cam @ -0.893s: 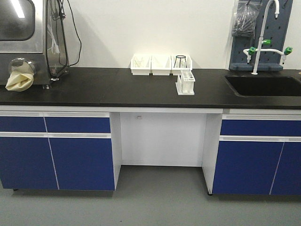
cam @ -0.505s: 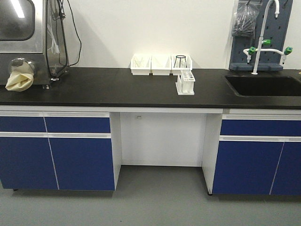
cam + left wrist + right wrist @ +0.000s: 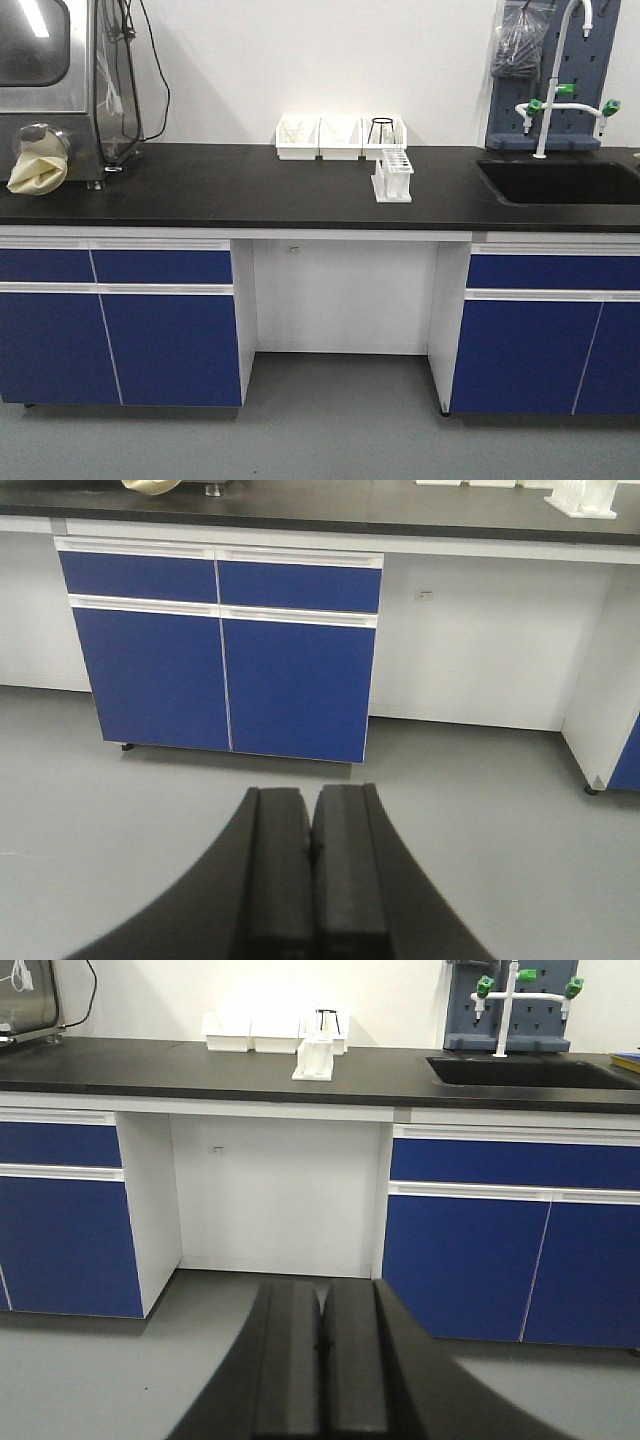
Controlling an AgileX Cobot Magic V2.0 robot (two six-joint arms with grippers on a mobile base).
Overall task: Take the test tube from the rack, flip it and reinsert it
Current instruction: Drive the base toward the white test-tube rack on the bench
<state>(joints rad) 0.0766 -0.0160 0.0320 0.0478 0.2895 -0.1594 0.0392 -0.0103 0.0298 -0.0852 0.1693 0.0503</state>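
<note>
Exterior front-facing view shows rack (image 3: 392, 175) on counter (image 3: 250, 190); left tool (image 3: 311, 805), right tool (image 3: 322, 1295) closed, far off.

The left gripper (image 3: 312, 798) is black all over, with a matte surface. It has two flat fingers shaped like long blocks, with straight inner edges and slightly rounded tips. A thin dark seam runs between them. Toward the base, the outer sides widen in a smooth curve, like two shoulders. The right gripper (image 3: 323, 1290) has the same black colour and the same form, and its finger tops show a faint grey sheen.
</note>
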